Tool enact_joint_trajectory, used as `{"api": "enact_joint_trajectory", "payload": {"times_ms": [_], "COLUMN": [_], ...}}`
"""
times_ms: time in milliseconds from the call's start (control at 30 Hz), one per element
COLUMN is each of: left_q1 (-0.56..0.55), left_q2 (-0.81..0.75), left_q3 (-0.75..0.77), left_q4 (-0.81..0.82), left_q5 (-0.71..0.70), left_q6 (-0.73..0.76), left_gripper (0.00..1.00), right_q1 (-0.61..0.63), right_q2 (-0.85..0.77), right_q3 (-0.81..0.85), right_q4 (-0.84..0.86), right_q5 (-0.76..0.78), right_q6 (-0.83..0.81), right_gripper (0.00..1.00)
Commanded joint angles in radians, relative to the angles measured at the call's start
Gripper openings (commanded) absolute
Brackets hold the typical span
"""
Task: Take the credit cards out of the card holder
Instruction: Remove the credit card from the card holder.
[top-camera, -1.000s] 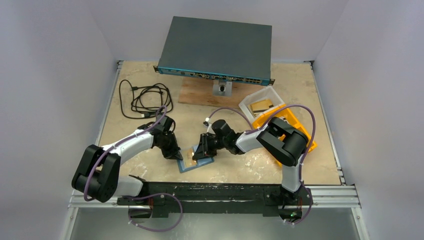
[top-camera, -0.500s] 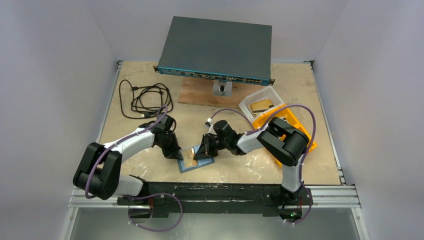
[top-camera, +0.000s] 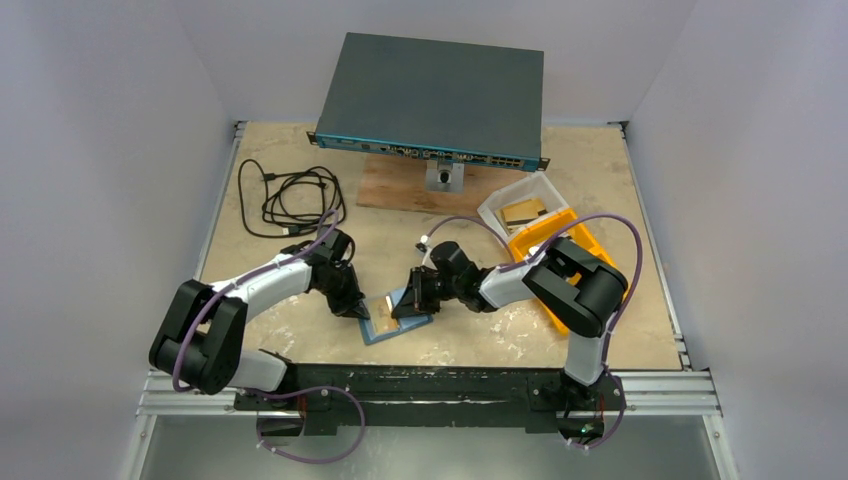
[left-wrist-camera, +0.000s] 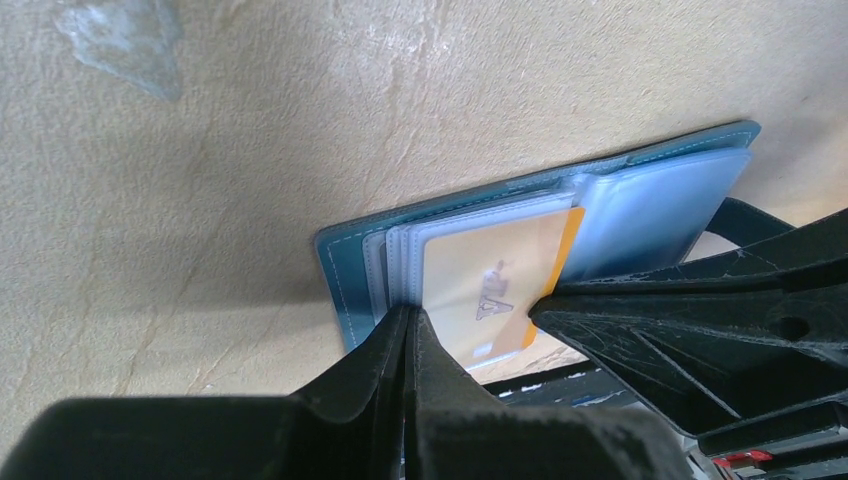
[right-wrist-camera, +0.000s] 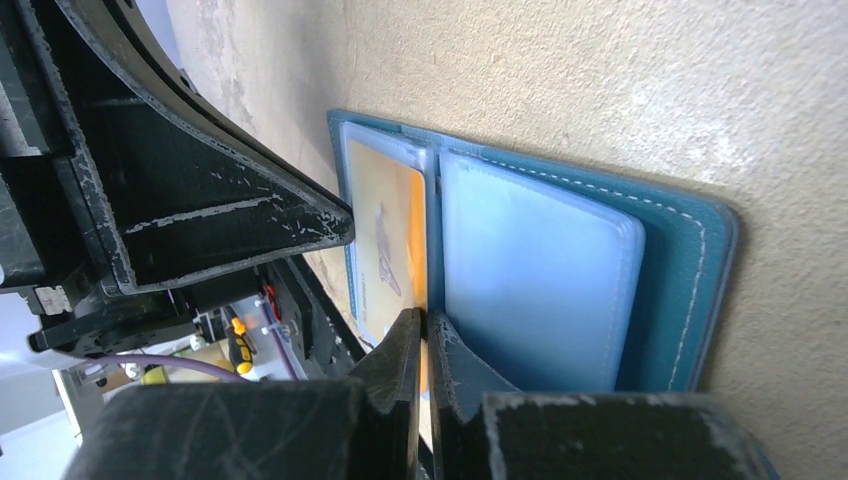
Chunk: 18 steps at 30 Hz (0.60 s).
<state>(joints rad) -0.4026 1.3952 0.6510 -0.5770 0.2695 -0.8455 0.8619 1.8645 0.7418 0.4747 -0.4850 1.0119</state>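
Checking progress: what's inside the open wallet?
A yellow card shows in one clear pocket of the wallet; the other pocket looks empty. Anything under the stacked sleeves is hidden.

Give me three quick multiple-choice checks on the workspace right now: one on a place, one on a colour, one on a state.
1. Where is the teal-blue folding card holder?
A. At the far left corner of the beige table
B. On the table between the left gripper and the right gripper
C. Lifted clear of the table

2. What colour is the glossy plastic card in its clear pocket?
A. Black
B. Green
C. Pale yellow with an orange edge

3. What state is the card holder in?
A. Lying open and flat
B. Snapped shut
C. Standing on edge

Answers:
1 B: the top view shows it between both arms' tips.
2 C: both wrist views show the yellow face and orange edge.
3 A: the right wrist view shows both inner pockets side by side.
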Motion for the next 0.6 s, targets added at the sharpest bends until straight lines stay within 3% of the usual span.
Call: {"api": "enact_joint_trajectory", "payload": {"times_ms": [0, 100, 300, 567], "left_q1": [-0.001, -0.001, -0.001, -0.002], "left_q2": [0.041, 0.046, 0.058, 0.065], "left_q3": [-0.023, -0.025, -0.033, -0.03], "left_q4": [-0.029, -0.025, 0.001, 0.004], "left_q5": [-0.141, -0.139, -0.113, -0.108], "left_q6": [0.036, 0.037, 0.044, 0.045], "left_gripper": [0.0, 0.0, 0.0, 0.0], "right_q1": [-0.017, -0.017, -0.017, -0.016], "right_q2": [-0.041, -0.044, -0.022, 0.027], "right_q3": [-0.022, -0.022, -0.009, 0.005], "right_q4": [-0.064, -0.059, -0.024, 0.042], "right_q5": [0.052, 0.047, 0.012, -0.043], "right_q6": [-0.041, -0.045, -0.041, -0.009], "right_gripper": [0.0, 0.02, 0.16, 0.21]}}
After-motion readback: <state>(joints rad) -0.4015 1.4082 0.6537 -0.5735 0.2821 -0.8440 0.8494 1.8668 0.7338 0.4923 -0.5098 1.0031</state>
